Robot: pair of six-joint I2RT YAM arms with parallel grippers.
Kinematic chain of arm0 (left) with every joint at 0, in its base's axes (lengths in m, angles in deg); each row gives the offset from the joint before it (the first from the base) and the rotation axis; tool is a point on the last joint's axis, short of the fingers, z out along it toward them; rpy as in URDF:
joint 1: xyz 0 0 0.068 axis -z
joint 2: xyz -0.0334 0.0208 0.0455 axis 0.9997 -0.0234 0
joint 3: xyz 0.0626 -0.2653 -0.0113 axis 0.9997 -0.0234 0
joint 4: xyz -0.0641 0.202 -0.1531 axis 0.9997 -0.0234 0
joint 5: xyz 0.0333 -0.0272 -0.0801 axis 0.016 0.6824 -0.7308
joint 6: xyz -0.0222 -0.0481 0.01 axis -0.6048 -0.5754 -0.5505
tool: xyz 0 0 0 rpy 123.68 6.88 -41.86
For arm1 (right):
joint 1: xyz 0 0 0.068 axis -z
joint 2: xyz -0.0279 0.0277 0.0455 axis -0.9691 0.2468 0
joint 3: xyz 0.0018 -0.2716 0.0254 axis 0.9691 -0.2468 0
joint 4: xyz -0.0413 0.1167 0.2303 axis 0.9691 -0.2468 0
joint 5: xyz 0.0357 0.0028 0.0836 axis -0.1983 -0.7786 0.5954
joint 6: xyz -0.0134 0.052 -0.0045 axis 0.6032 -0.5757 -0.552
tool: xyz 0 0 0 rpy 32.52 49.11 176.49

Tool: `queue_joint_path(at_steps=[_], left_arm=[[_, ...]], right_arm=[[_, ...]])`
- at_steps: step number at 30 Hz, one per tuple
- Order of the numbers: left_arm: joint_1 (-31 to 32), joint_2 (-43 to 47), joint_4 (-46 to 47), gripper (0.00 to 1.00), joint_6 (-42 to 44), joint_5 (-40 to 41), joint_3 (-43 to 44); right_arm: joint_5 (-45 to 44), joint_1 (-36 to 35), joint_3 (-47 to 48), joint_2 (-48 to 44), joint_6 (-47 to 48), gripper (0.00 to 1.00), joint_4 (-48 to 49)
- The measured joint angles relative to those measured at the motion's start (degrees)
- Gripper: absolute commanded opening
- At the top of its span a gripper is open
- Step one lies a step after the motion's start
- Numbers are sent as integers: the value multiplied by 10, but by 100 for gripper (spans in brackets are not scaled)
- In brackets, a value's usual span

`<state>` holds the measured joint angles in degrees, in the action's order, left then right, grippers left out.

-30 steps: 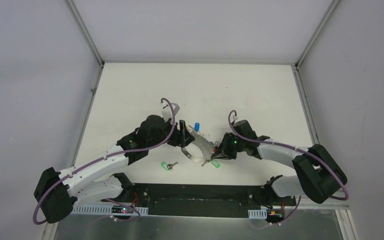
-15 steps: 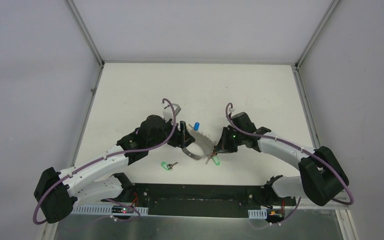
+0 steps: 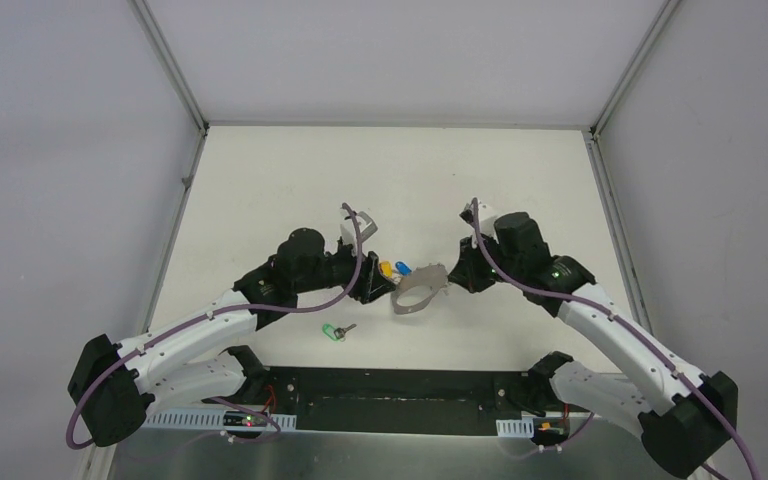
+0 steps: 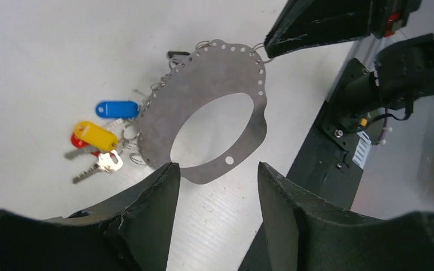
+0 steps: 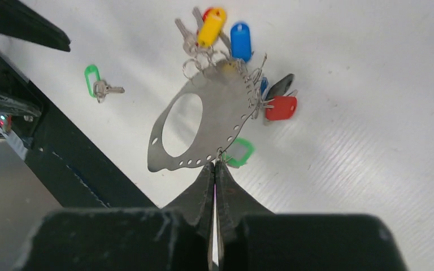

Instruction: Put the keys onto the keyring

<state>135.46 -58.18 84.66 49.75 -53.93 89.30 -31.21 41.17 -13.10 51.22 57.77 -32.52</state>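
Observation:
The keyring is a flat grey metal plate (image 3: 427,274) (image 4: 220,79) (image 5: 226,107) with a large oval hole and small holes along its rim. My right gripper (image 3: 450,280) (image 5: 215,162) is shut on a small wire ring at its rim and holds it tilted off the table. A green tag (image 5: 238,152) hangs beside the tips. A blue-tagged key (image 3: 403,268) (image 4: 117,108) (image 5: 240,40) sits in the cluster on the far rim. A green-tagged key (image 3: 335,331) (image 5: 97,83) lies loose on the table. My left gripper (image 3: 378,290) (image 4: 215,175) is open, the plate's edge just beyond its tips.
Yellow-tagged (image 4: 95,135) (image 5: 212,25) and red-tagged (image 5: 281,107) keys also hang from the plate. The black base strip (image 3: 390,395) runs along the near table edge, close to the loose key. Grey walls enclose the white table (image 3: 290,190) on three sides.
My right gripper shut on the plate's rim, and its arm rose and swung back right, drawing the plate up off the table. The key cluster shifted with it. The loose green key stayed put.

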Motion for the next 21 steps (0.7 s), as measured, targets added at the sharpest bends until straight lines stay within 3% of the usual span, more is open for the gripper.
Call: queue_joint_path(at_steps=[11,21], left_arm=[[2,-10,136,48,145,-136,0],[42,-64,204,40,223,-184,2]], right_arm=[[91,-1,43,-49,184,0,-43],[196,-2,75,-55,247,0,-63]])
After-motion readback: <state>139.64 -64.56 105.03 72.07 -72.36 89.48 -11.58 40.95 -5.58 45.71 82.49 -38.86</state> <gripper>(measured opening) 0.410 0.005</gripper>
